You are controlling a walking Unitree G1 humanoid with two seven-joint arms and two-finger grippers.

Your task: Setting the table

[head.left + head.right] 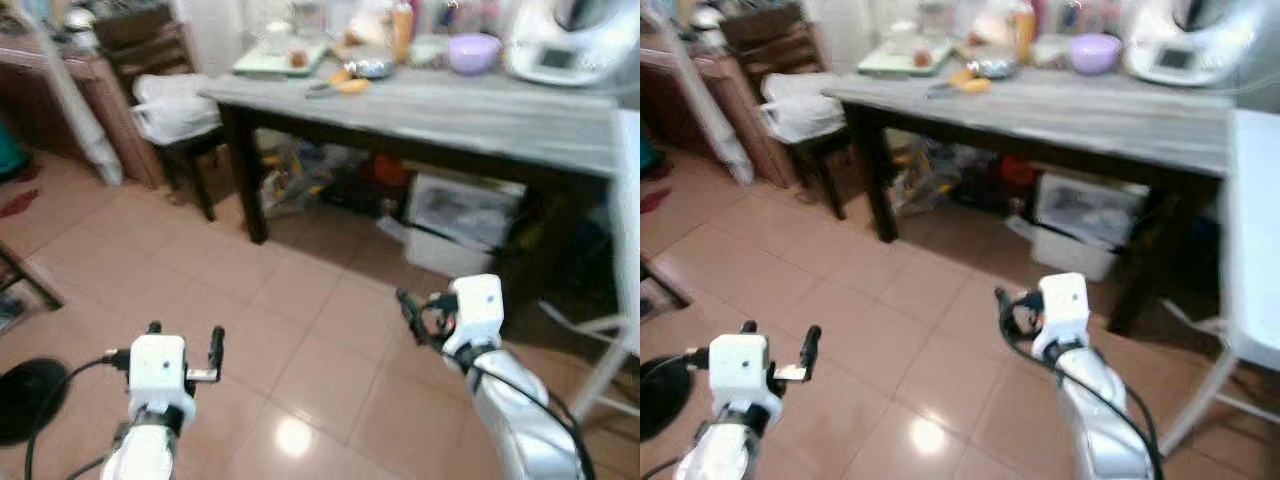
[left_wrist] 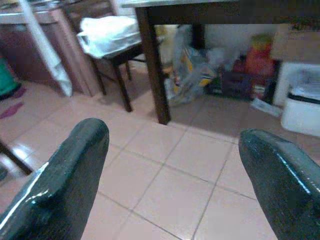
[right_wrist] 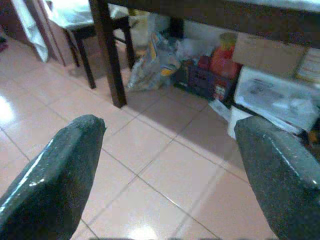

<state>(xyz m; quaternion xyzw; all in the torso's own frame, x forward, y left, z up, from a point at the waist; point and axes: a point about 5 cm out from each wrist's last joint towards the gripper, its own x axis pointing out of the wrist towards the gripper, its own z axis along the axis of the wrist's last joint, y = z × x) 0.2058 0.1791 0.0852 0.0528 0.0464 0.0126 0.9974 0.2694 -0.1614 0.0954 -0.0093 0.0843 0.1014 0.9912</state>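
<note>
- table (image 1: 480, 115) stands ahead across the tiled floor (image 1: 200, 290), grey top on dark legs.
- bowl (image 1: 473, 52), lilac, sits at the table's far edge, beside a white appliance (image 1: 570, 45).
- tray (image 1: 280, 58) lies at the far left of the tabletop; next to it is small clutter (blurred, possibly food and a utensil).
- chair (image 1: 185, 125) with a white bag on its seat stands just left of the table.
- bags and a white box (image 1: 460, 225) are stowed under the table.
- left gripper (image 1: 185, 338) hangs low over the floor, fingers (image 2: 65, 175) spread apart, holding nothing.
- right gripper (image 3: 170, 170) is low too, well short of the table, fingers (image 3: 55, 175) wide and bare.
</note>
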